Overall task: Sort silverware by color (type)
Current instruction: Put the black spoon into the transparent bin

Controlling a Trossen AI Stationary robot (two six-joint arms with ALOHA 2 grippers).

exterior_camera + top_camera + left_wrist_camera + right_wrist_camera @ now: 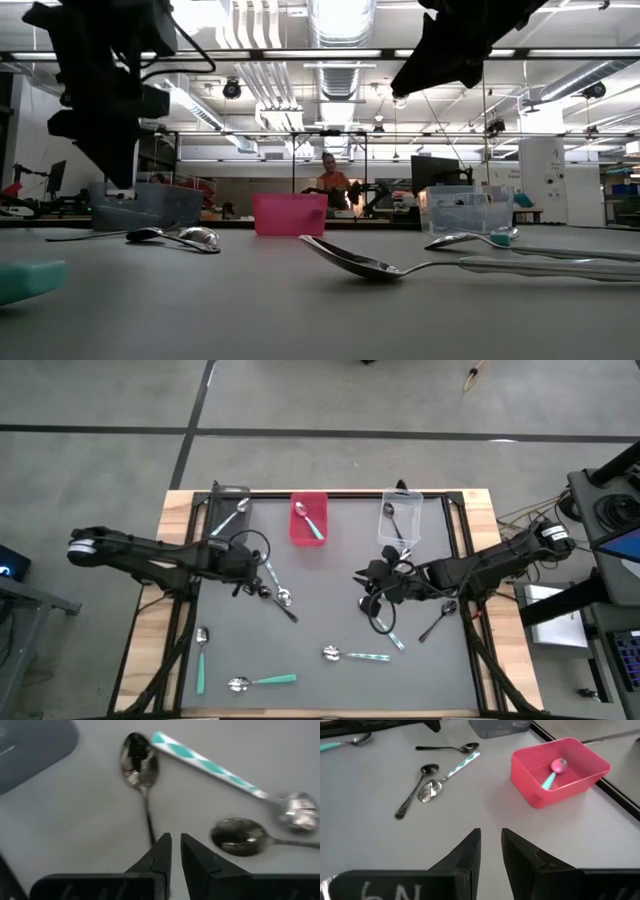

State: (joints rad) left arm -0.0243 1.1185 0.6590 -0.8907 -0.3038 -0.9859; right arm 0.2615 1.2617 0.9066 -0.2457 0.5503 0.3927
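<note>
While both arms hang over the mid table, most open room is the grey mat's centre strip btwn them and the front-centre. Left gripper (175, 851) sits over a cluster left of centre: two black spoons (142, 767) and one patterned-handle spoon (210, 764), its teal-and-white handle crossing just beside a black bowl. Fingers are narrow, a slim gap, nothing btwn them. Right gripper (491, 851) sits right of centre, fingers likewise near-closed w/ a small gap, holding nothing.

Along the far edge: grey bin (232, 505) w/ a spoon, red bin (308, 518) w/ a teal-handled spoon (311, 522), clear bin (401, 517) w/ a black spoon.

Near the front edge lie teal-handled spoons (263, 681), another by the left edge (201, 656), and a patterned one (356, 654) front-centre. A black spoon (437, 621) lies toward the right edge.
</note>
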